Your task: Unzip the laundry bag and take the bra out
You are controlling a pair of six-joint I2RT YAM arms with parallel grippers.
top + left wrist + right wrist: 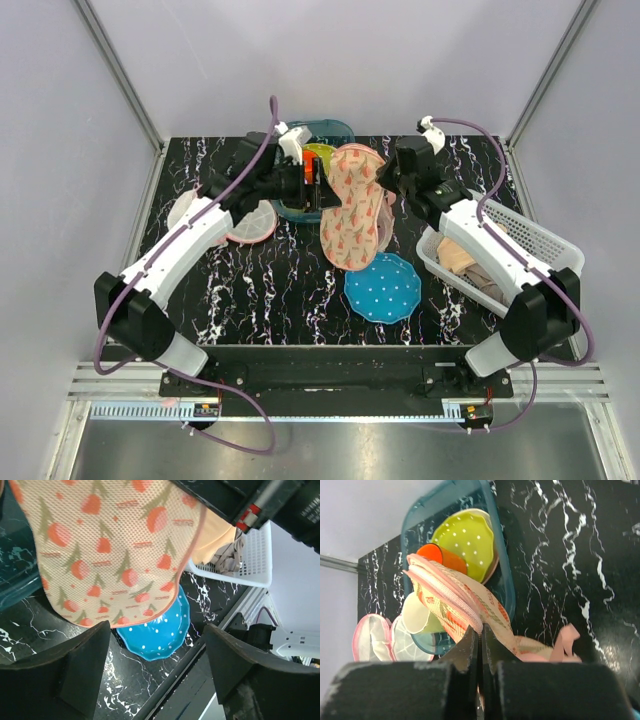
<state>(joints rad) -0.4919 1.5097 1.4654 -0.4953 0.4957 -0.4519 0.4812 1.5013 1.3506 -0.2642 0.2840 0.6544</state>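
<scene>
Tabletop point(270, 290) first: you are working on black, white-veined marble pattern, closed in by pale grey walls point(60, 150) with metal posts at the back corners.

At the far middle sits a teal tray point(425, 505). In it you can see a yellow-green dotted plate point(465, 537), an orange cup point(442, 556) lying on its side, and a pale cup point(417, 615). On your right stands a white slatted basket point(530, 235) with beige and tan fabric point(460, 258) bundled inside. A blue dotted plate point(383, 287) lies near the front middle, holding nothing. To the left, round white mesh pieces with pink rims point(250, 222) lie flat on the surface.

The laundry bag point(355, 205) is in the middle, between your two grippers, running from just beside the tray down to the far edge of the blue plate. From the left wrist it hangs in front of that plate. Its pink strap point(565, 640) hangs above the table. You cannot tell from these views whether the zip is undone.

Your right gripper point(480, 630) is pinched tight on the bag's pink edging, fingers nearly together. Your left gripper point(156, 627) is at the bag's left side by the tray, jaws spread wide with nothing between them.
</scene>
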